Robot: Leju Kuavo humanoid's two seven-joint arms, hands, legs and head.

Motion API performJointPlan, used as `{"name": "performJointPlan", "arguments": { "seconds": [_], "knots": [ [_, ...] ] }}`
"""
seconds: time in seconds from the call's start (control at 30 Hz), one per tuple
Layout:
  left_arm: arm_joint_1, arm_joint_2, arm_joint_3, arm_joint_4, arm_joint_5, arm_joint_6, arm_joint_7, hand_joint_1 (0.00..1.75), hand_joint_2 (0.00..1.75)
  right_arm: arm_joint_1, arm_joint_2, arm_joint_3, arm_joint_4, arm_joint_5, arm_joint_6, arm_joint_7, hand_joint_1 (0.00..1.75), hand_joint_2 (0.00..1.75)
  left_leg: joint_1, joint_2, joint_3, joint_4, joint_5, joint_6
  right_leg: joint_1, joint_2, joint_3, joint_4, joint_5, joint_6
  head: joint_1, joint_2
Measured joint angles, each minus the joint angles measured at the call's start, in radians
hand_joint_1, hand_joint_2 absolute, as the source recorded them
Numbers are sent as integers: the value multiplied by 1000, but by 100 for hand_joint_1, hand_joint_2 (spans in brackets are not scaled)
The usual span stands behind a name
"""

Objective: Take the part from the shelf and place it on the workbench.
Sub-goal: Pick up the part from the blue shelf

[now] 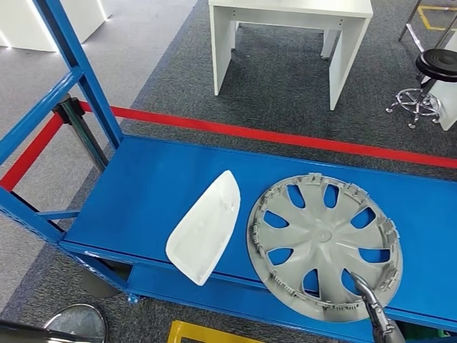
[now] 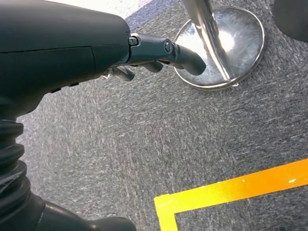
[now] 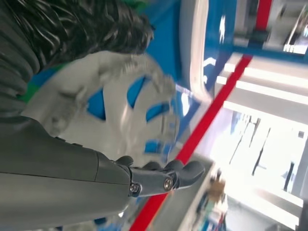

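The reaching step is judged to be in hand: nothing has yet been lifted from the blue shelf (image 1: pixel 161 186), and the bench (image 1: pixel 290 8), a white table seen beyond the red barrier belt, stands well apart from it. Two parts lie on the shelf, a grey wheel cover (image 1: pixel 323 246) and just beside it a white housing (image 1: pixel 206 227); which of them is meant cannot be settled from the task wording, though the right hand (image 1: pixel 377 314) is seen in the head view at the near rim of the wheel cover, so that part is judged the target. Whether the rim is already touched cannot be told. In the right wrist view the right hand's fingers (image 3: pixel 181 174) are seen extended with nothing between them, the wheel cover (image 3: pixel 120 120) blurred behind them. The next move is judged to call for the fingers to be brought over the rim and closed on it, after which the flat, wide cover would have to be lifted clear without being dragged into the white housing. The left hand (image 2: pixel 145 55) is shown by the left wrist view hanging over grey carpet near a chrome base (image 2: pixel 239 43) and a yellow floor line (image 2: pixel 232 190), its fingers loosely curled in and holding nothing.
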Motion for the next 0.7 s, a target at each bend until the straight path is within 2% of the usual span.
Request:
{"name": "performJointPlan", "arguments": {
  "seconds": [0.13,0.33,0.43,0.7],
  "knots": [
    [-1,-2,1,0,-4,0,0,0,175,-28,61,-33,26,122,-60,1,0,175,0,0,1,0,0,0,0,0,1,0,0,0,0,0],
    [-7,-1,1,0,-35,3,-9,0,175,-137,117,-15,203,316,-256,48,0,175,0,0,1,0,1,0,0,1,4,0,1,0,0,0],
    [-14,2,1,0,-46,2,-12,0,175,-201,121,37,307,335,-343,63,0,175,0,0,1,0,1,0,0,0,4,0,1,0,0,0],
    [-24,11,0,0,-74,-14,-7,0,175,-323,120,198,462,276,-432,94,0,175,1,1,2,0,2,-2,2,3,5,1,2,-1,0,0]
  ]
}}
